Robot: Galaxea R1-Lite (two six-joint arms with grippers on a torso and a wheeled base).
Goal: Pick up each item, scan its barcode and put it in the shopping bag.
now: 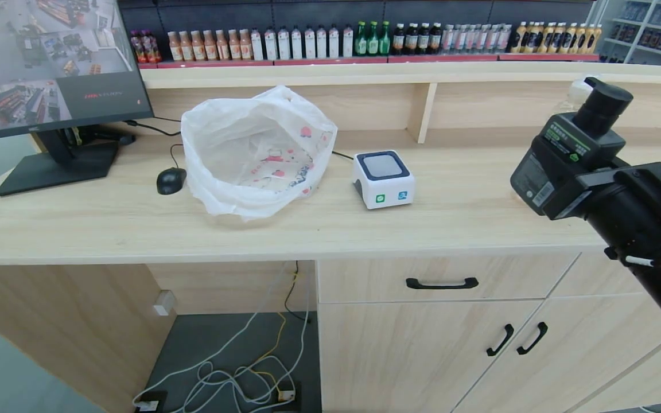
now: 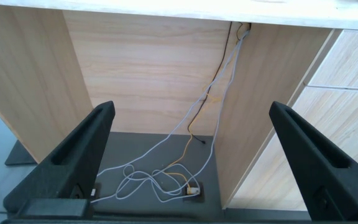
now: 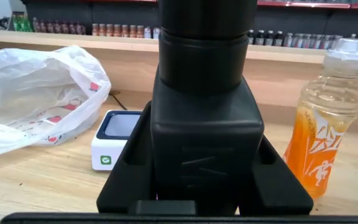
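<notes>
Right wrist view: right jaws closed on dark bottle (image 3: 204,124), gripping its square body from both sides. Bottle is held above the right part of the table (image 1: 451,218), cap tilted up and away, barcode label turned toward the scanner side. Step in hand: scan. Judgement: carry it left over scanner (image 1: 383,179), roll wrist until label faces the upturned window, and keep clear of orange bottle (image 3: 328,118). Bag (image 1: 256,149) stands open beside scanner, on its left. Left jaws wide, empty, low before the table's recess and its cables (image 2: 160,180).

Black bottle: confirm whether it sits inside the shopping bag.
No, the right gripper holds the black bottle right of the shopping bag.
</notes>
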